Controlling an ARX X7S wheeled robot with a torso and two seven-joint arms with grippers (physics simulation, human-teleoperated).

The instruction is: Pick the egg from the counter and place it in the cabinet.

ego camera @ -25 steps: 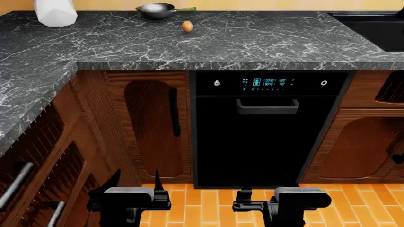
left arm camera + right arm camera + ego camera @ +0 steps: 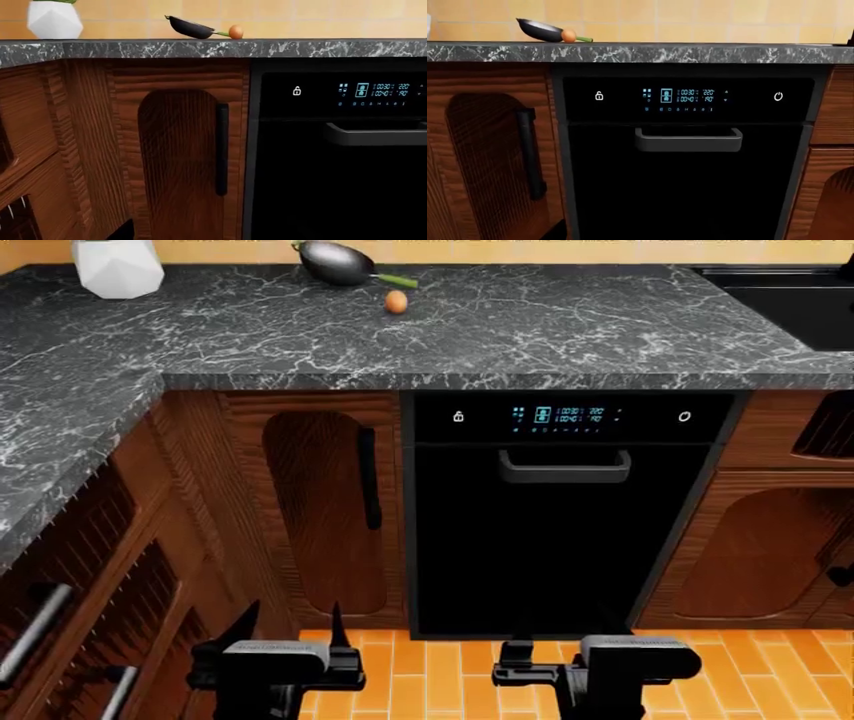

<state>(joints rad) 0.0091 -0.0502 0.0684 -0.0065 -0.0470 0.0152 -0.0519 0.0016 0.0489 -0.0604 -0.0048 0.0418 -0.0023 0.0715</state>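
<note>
The small orange-brown egg (image 2: pixel 395 302) lies on the black marble counter (image 2: pixel 561 335), far back, just in front of the dark wok's green handle. It also shows in the left wrist view (image 2: pixel 235 32) and the right wrist view (image 2: pixel 568 35). The wooden cabinet door (image 2: pixel 320 510) with a dark vertical handle (image 2: pixel 370 478) is shut under the counter. My left gripper (image 2: pixel 290 628) hangs low near the floor, its fingers apart and empty. My right gripper (image 2: pixel 531 668) is low too and seen edge-on. Each wrist view shows a dark fingertip at its bottom edge.
The dark wok (image 2: pixel 334 258) stands tilted at the counter's back. A white faceted vase (image 2: pixel 118 268) stands at the back left. A black appliance (image 2: pixel 567 530) with a lit panel is right of the cabinet door. A dark sink (image 2: pixel 787 290) is at the far right. Drawers line the left side.
The wok has tipped up and its handle end is now nearer the counter's front. The egg sits slightly nearer the counter's front. My left gripper sits a touch lower.
</note>
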